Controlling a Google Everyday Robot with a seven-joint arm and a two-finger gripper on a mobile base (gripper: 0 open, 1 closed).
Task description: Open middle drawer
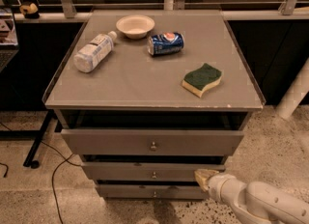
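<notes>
The grey cabinet has three stacked drawers below its top. The middle drawer [145, 171] is a wide shallow grey front with a small round metal knob [154, 175] at its centre, and it looks closed. My gripper [202, 178] comes in from the lower right on a white arm. Its tan tip sits at the right end of the middle drawer's front, well to the right of the knob. The top drawer [152, 142] has a taller front and a bigger knob. The bottom drawer [153, 192] is the narrowest.
On the cabinet top [145, 85] lie a plastic bottle [93, 52], a bowl [135, 26], a blue can [165, 43] and a green and yellow sponge [202, 79]. A black cable [53, 170] lies on the floor at the left. A white post [294, 97] stands at the right.
</notes>
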